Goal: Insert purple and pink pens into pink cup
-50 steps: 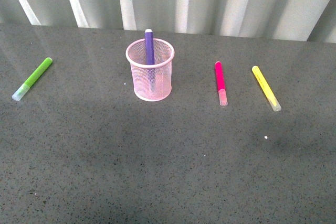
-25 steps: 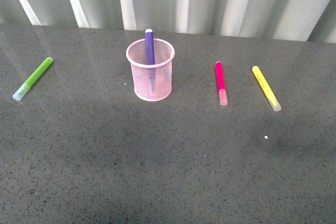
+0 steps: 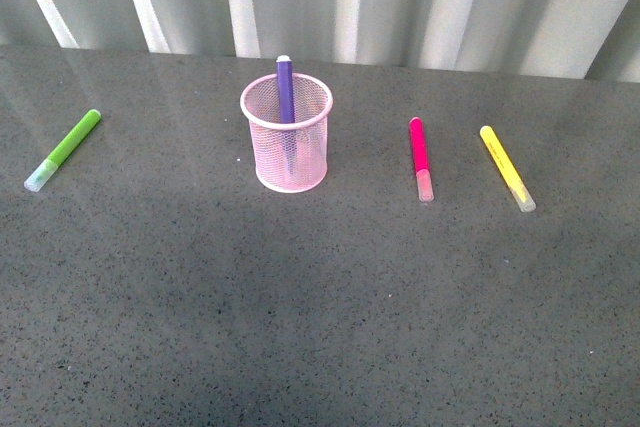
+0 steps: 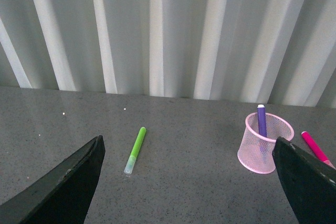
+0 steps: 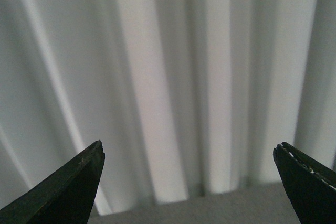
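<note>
Front view unchanged: purple pen (image 3: 285,87) in pink cup (image 3: 305,159); left hand (image 4: 187,139), right hand (image 5: 187,144) released.

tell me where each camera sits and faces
Front view: on the robot's body, looking down over the grey table at the pink cup holding the purple pen, the pink pen lying right of it; no arm shows.
Left wrist view: on the left arm, facing the table and ribbed backdrop; the left gripper, open, frames it.
Right wrist view: facing the backdrop; the right gripper is open.
Front and left wrist share cup and pens.
</note>
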